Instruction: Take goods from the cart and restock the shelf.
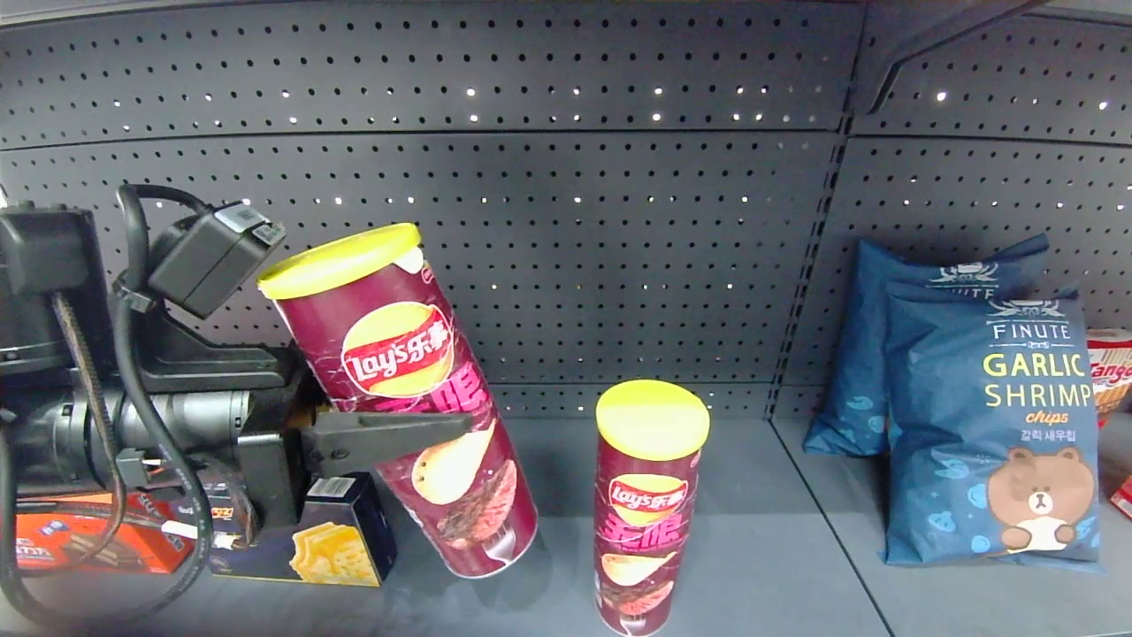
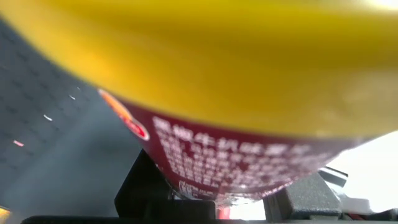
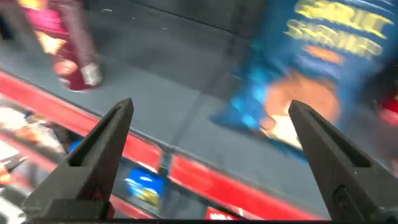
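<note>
Here, the left gripper [image 1: 416, 429] is clenched around a maroon chip can [image 1: 416, 372] with a yellow lid, left of centre in the head view. The can tilts, lid toward the upper left, base low over the grey shelf [image 1: 778, 548]. A matching can [image 1: 650, 504] stands upright just beside it at bottom centre. Bare shelf floor lies between that can and the blue chip bags [image 1: 990, 442] at right. Boxes [image 1: 340, 540] crowd the lower left. The right gripper [image 3: 208, 109] hangs released near the shelf's red front edge [image 3: 199, 171].
</note>
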Controlling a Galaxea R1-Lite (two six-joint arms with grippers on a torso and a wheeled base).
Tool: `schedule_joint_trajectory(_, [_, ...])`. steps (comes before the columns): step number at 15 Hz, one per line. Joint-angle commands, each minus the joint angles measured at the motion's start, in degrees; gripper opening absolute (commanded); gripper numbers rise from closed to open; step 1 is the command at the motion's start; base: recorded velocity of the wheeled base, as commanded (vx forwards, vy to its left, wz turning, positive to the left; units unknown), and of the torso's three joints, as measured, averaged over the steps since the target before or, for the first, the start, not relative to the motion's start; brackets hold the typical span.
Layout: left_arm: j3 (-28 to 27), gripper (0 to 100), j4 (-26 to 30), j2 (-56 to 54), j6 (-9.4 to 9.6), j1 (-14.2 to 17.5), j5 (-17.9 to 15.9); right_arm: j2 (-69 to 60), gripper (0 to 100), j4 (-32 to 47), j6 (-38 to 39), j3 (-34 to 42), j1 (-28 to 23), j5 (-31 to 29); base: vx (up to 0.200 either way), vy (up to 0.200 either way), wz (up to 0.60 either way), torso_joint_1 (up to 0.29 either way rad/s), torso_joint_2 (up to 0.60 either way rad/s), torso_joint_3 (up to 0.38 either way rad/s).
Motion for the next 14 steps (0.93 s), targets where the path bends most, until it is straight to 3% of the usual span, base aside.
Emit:
schedule_joint_trajectory(1, [-1.08,0,0.10,0.67,0.00,0.51,-0.17,-7.85,100,3.64,-0.13,-0.18,-4.50,-0.06,0.000,0.000,0.00,0.000,0.00,0.000])
schedule_joint_trajectory(4, [-0.47,0,0.80,0.59,0.09,1.04,0.18,-10.84,100,10.41,-0.30,-1.32,-6.34,-0.06,0.000,0.000,0.00,0.000,0.00,0.000])
schedule_joint_trajectory(10, [-1.17,0,0.27,5.16,0.88,1.57,0.79,-13.03,100,10.41,-0.48,0.70,-9.33,0.12,0.000,0.000,0.00,0.000,0.00,0.000])
schedule_joint_trajectory(14, [-4.25,0,0.10,9.02,2.72,0.60,0.70,-16.55,100,11.38,-0.48,0.87,-11.09,-0.14,0.000,0.000,0.00,0.000,0.00,0.000])
